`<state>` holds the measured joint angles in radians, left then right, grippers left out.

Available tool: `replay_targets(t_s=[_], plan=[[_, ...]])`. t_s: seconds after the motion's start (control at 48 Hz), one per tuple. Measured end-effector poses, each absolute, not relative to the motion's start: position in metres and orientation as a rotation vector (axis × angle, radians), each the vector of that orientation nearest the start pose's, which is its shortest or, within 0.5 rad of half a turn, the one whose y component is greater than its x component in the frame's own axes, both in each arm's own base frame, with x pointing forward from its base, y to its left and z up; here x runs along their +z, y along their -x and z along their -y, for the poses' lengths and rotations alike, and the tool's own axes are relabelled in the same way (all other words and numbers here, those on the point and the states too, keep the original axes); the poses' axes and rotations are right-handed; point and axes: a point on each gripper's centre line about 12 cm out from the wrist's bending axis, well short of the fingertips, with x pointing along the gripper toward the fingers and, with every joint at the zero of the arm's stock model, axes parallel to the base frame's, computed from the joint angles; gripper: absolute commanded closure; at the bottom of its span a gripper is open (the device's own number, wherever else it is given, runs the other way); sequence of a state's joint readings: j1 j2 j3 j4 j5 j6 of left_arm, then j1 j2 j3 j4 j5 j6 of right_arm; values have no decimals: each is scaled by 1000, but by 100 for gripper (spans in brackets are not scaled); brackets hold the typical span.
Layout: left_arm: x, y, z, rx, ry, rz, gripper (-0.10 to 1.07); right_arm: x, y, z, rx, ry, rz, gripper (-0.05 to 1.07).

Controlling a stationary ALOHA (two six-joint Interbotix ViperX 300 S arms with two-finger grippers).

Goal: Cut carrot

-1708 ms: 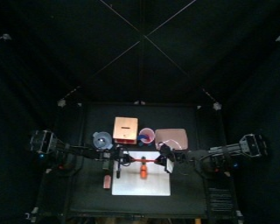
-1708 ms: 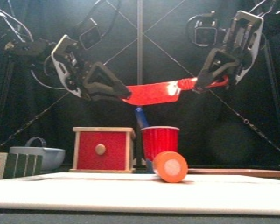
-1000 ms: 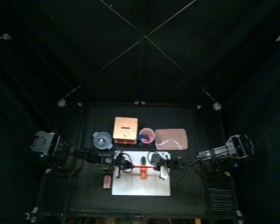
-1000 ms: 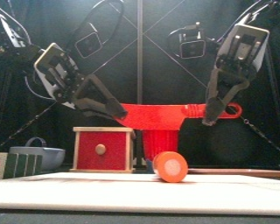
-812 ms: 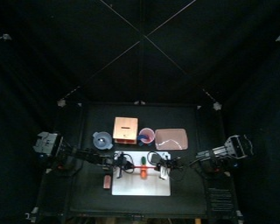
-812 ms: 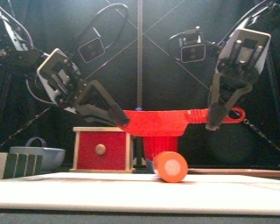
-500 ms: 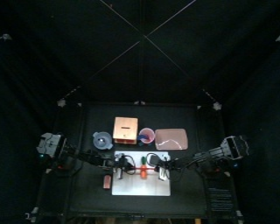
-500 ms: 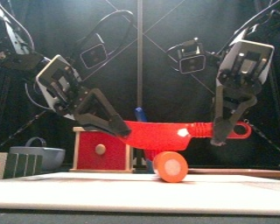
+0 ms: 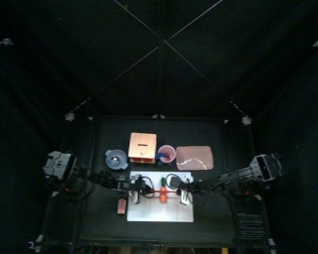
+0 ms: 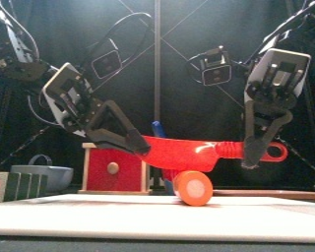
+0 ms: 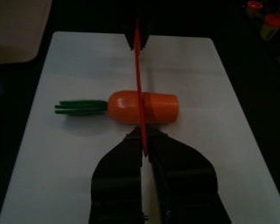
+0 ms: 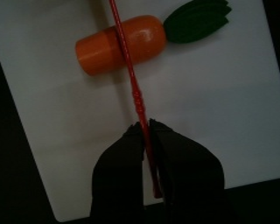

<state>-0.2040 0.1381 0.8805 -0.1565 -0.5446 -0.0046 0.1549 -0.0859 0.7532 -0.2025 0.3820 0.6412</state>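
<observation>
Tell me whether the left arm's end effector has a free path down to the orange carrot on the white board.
Probably not: the left end effector is shut on the red knife, whose blade hangs directly over the orange carrot.

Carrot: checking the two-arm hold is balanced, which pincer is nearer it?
Left, it seems. The left pincer grips the red knife just beside the carrot; the right pincer holds the knife's handle end, farther off.

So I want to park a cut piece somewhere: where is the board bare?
The white board is bare on both long sides of the red knife, beyond the carrot and its green top. Crowded: the middle line under both claws, left and right.
</observation>
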Motion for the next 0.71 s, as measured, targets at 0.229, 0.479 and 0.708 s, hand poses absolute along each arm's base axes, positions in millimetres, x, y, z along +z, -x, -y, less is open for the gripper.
replay_targets(t_s=[0.229, 0.479, 0.708], plan=[[104, -356, 64, -88, 67, -493, 59, 143, -327, -43, -162, -290, -1032, 79], [102, -356, 64, -86, 69, -499, 59, 142, -326, -42, -163, -290, -1035, 79], [89, -356, 64, -73, 74, -533, 59, 135, -328, -43, -161, -289, -1042, 79]])
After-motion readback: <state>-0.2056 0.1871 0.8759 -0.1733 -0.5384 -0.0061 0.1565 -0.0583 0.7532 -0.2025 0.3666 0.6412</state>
